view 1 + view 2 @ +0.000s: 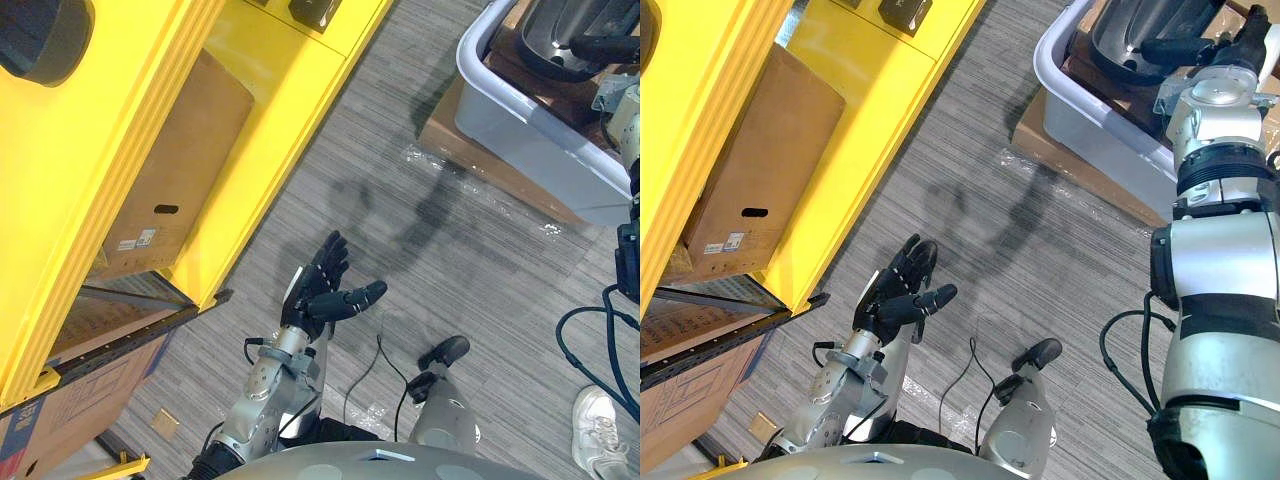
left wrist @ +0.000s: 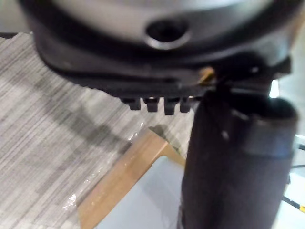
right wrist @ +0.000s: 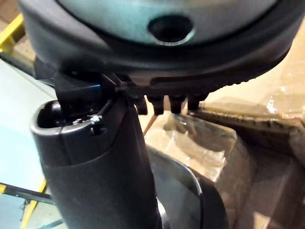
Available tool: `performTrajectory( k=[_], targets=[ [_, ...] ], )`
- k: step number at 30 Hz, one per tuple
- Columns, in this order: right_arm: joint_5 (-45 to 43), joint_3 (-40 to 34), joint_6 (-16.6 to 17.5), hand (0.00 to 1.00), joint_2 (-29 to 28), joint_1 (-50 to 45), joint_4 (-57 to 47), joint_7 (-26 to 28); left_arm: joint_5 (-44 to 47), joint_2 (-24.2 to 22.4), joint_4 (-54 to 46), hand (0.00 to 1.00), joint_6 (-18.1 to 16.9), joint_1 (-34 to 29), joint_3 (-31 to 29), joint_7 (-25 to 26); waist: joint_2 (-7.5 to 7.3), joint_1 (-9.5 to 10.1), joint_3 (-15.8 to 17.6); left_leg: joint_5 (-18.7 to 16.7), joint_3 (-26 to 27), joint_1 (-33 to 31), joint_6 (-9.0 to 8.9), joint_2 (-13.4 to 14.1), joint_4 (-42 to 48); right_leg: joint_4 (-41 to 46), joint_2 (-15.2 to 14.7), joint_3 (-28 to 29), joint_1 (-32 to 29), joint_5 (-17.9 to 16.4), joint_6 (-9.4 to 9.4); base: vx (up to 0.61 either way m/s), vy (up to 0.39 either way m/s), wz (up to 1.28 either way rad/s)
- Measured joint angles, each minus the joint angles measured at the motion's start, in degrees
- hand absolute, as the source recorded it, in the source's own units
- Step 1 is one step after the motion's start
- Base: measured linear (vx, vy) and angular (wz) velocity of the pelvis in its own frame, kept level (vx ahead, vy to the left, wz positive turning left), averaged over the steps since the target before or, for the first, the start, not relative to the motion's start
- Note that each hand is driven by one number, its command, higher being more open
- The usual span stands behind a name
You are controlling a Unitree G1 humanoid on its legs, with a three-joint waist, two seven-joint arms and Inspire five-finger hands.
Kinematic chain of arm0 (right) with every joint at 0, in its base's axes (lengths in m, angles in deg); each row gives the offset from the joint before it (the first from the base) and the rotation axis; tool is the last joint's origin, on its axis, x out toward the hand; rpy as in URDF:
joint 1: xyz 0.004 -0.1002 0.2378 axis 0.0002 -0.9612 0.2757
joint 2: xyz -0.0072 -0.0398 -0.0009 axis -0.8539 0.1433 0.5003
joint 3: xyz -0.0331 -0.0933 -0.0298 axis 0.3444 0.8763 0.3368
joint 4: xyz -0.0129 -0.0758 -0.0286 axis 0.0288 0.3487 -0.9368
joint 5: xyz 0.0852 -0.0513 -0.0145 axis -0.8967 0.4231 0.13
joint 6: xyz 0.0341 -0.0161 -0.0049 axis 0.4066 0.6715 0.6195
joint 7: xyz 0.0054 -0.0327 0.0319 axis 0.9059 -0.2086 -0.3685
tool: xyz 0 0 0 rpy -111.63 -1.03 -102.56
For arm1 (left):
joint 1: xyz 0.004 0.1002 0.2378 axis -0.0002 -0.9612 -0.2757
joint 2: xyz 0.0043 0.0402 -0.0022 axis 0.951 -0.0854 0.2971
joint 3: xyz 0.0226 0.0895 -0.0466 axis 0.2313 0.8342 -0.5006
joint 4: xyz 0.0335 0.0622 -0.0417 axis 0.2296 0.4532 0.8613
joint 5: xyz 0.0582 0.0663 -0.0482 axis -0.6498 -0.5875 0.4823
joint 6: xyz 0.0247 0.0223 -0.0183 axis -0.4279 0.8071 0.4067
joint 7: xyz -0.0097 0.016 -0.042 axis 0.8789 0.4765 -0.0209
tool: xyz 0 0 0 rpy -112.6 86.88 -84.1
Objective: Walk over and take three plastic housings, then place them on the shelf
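A dark, glossy plastic housing (image 1: 1127,38) lies in the grey bin (image 1: 1090,125) at the upper right, on brown wrapped packing. My right hand (image 1: 1225,42) reaches into the bin from above, its fingers straight across the housing's rim and its thumb (image 3: 95,167) beside the curved shell (image 3: 190,191). My left hand (image 1: 325,285) hovers open over the carpet, palm facing sideways, holding nothing. Dark parts (image 1: 40,35) (image 1: 315,10) rest on top of the yellow shelf (image 1: 130,100) at the left.
The bin (image 1: 520,130) stands on a cardboard sheet (image 1: 470,150) on the grey carpet. A cardboard box (image 1: 180,170) sits under the yellow shelf, with more boxes lower left. A person's white shoe (image 1: 598,425) is at the lower right.
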Motion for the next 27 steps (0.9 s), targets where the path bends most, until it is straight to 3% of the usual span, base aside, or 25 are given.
performTrajectory(
  k=[7, 14, 24, 27],
  targets=[
    [0.5, -0.1, -4.6, 0.00, 5.5, 0.8, 2.1, 5.3, 0.4, 0.6, 0.7, 1.00, -0.3, -0.4, 0.0, -0.2, -0.88, -0.13, 0.5, 1.5, -0.4, 0.1, -0.02, 0.2, -1.8, 1.2, 0.0, -0.8, -0.8, -0.5, -0.61, -0.03, -0.013, 0.01],
    [1.9, -1.6, -10.7, 0.00, 3.2, -0.7, 5.1, 5.8, 2.2, 1.1, 0.5, 1.00, -0.4, -0.7, -2.9, -0.1, -0.97, -0.43, 0.5, 2.0, -0.9, 1.1, -0.17, 0.9, -1.9, 4.1, 0.0, -1.0, -0.8, -1.4, -1.60, -0.03, -0.015, 0.01],
    [0.1, -4.0, -11.7, 0.00, 2.3, -3.5, 5.0, 1.5, 2.3, 3.4, -3.1, 1.00, -0.4, -4.5, -8.5, 0.0, -1.91, -1.76, 0.8, 3.3, -0.7, 1.9, 0.04, 1.2, -2.1, 5.9, -0.2, 0.4, -0.6, -2.3, -2.16, -0.09, -0.021, 0.00],
    [0.6, -4.8, -10.6, 0.00, 1.9, -5.4, 5.0, 0.1, 2.2, 4.4, -4.6, 1.00, -1.1, -4.6, -8.9, -1.2, -2.63, -2.57, 0.8, 3.4, -0.5, 2.5, -0.20, 1.2, -2.3, 6.1, -0.2, 0.9, 0.0, -4.2, -1.20, -0.11, -0.055, -0.05]
  ],
)
